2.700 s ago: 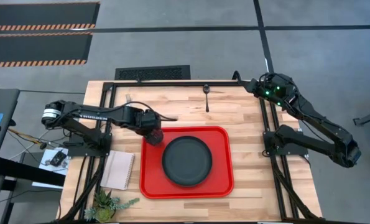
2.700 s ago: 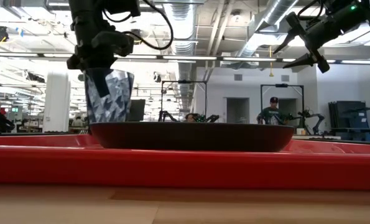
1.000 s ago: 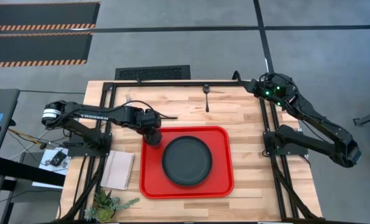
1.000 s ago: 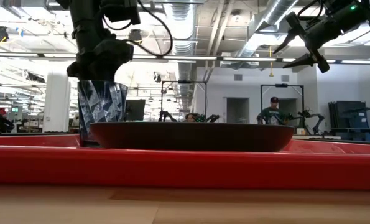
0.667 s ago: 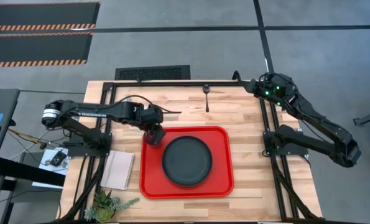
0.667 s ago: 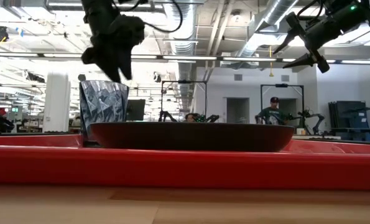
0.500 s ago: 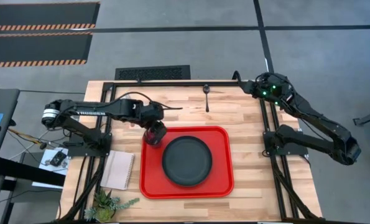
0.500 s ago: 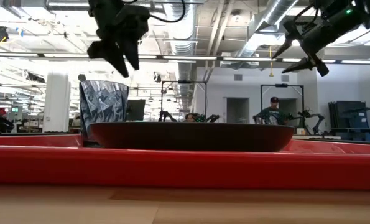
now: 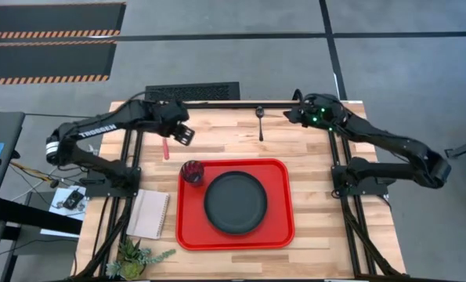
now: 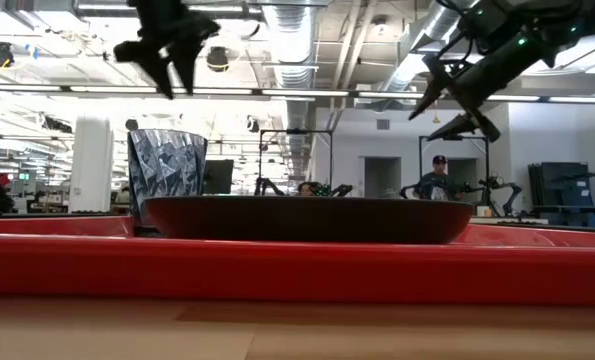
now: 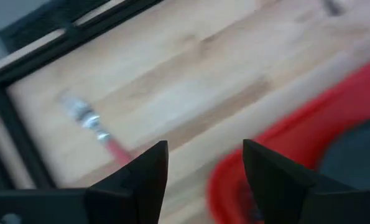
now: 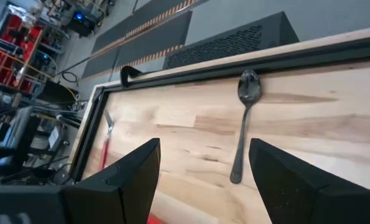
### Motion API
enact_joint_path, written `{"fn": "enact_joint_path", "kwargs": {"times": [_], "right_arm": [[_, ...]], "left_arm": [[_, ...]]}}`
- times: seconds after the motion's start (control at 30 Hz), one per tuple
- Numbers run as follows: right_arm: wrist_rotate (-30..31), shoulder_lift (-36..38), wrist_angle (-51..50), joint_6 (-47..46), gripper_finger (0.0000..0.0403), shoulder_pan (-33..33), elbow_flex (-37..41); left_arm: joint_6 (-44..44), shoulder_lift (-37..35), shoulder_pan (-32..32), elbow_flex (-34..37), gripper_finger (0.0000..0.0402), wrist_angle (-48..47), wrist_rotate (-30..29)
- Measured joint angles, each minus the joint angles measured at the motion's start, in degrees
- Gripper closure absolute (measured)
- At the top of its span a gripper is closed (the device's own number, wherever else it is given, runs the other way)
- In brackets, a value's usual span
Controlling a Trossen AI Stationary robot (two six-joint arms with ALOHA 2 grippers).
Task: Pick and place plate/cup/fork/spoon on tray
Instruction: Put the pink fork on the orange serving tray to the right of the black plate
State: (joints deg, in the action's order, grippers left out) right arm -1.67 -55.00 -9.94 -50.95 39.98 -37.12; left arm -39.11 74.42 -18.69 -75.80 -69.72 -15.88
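1. my left gripper (image 9: 184, 134) hangs above the table (image 9: 295, 149) just beside the fork (image 9: 166, 147), near the table's far left part; its fingers are spread with nothing between them.
2. my right gripper (image 9: 289, 114) is raised near the table's far edge, just to the right of the spoon (image 9: 260, 121); its fingers are spread wide and empty too.
3. the tray (image 9: 279, 231) lies flat on the near middle of the table.
4. the plate (image 9: 235, 202) rests in the centre of the tray.
5. the cup (image 9: 192, 171) stands upright in the tray's far left corner, just beside the plate's rim; i cannot tell whether they touch.
6. the fork lies on the bare wood outside the tray, beyond its far left corner, tines pointing to the far edge.
7. the spoon lies on the wood at the far edge, bowl toward the black frame, handle pointing at the tray.
8. a notepad (image 9: 149, 214) lies left of the tray.
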Motion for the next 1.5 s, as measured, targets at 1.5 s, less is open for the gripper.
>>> {"fn": "enact_joint_path", "kwargs": {"times": [1.5], "right_arm": [[0.00, -1.69, 2.28, 0.63, 0.0132, 0.29, 0.00]], "left_arm": [[-8.71, 5.34, -23.44, 42.96, 0.0177, 37.67, 3.17]]}}
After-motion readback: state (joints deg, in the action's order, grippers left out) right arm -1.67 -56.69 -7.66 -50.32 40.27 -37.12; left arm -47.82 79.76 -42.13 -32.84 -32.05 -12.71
